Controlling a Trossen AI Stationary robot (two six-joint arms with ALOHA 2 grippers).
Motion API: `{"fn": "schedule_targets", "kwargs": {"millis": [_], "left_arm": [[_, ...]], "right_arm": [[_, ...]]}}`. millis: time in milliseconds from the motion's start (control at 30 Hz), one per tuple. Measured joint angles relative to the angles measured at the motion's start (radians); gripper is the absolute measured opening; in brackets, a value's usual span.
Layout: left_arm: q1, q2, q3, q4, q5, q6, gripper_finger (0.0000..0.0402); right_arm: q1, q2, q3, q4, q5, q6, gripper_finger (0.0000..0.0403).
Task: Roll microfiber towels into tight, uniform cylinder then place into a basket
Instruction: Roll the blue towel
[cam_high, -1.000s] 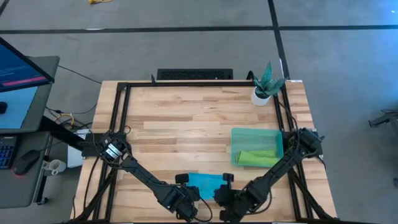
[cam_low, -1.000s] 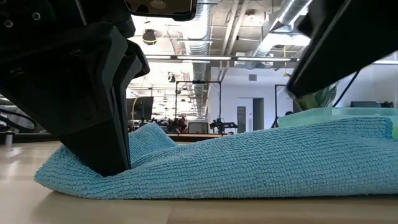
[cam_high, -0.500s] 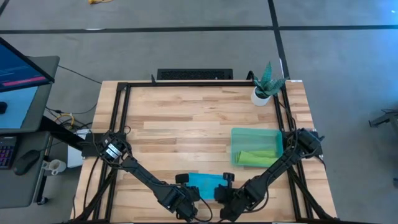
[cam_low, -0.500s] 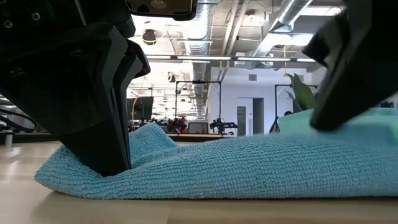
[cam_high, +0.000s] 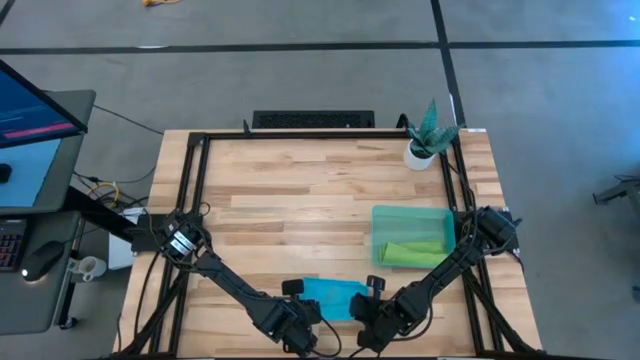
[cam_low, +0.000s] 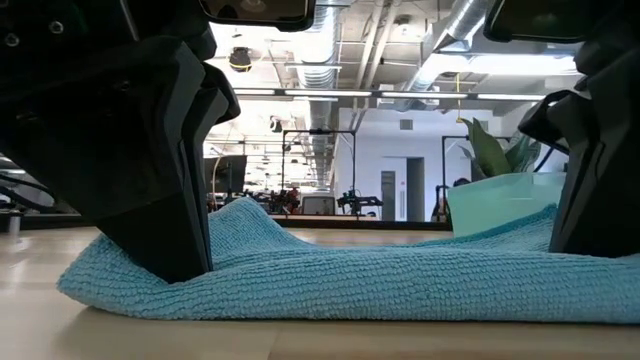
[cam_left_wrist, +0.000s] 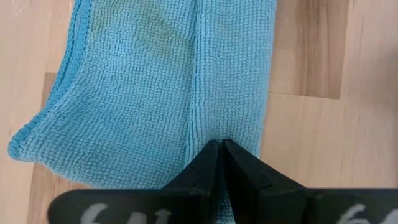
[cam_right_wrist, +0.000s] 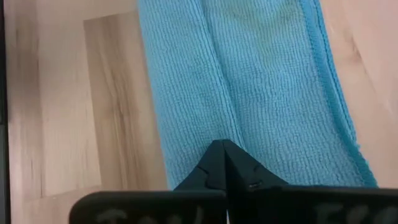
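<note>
Both ends pinched: left gripper (cam_left_wrist: 219, 146) and right gripper (cam_right_wrist: 221, 148) pressed together on the turquoise towel (cam_high: 332, 296), flat at the table's (cam_high: 300, 190) near edge. Soft, floppy, light; best gripped along that near hem.

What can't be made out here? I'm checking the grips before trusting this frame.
- Blue towel: near edge hidden under both grippers, high view.
- Left gripper, right gripper: cloth between the fingertips not visible, wrist views.
- Green towel in basket: roll tightness too small.
</note>
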Motion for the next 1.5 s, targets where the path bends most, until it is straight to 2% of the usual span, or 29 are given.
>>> {"fn": "schedule_targets", "kwargs": {"millis": [233, 533, 900, 1300, 1500], "left_arm": [[0.000, 0.000, 0.000, 0.000, -0.009, -0.019, 0.0018], [0.000, 0.001, 0.000, -0.002, -0.034, -0.021, 0.0018], [-0.004, 0.001, 0.006, -0.063, -0.128, -0.022, 0.0018], [-0.045, -0.012, 0.007, -0.083, -0.114, -0.062, 0.0018], [-0.086, -0.022, 0.012, -0.098, -0.199, -0.102, 0.0018]], "right_arm": [[0.000, 0.000, -0.003, -0.003, -0.013, 0.011, 0.0013], [0.004, -0.008, -0.076, 0.068, -0.009, 0.077, 0.0009], [0.019, -0.004, -0.078, 0.064, -0.005, 0.077, 0.0011], [0.019, -0.003, -0.079, 0.064, -0.011, 0.070, 0.0012], [0.018, -0.003, -0.081, 0.075, -0.012, 0.070, 0.0013]]}}
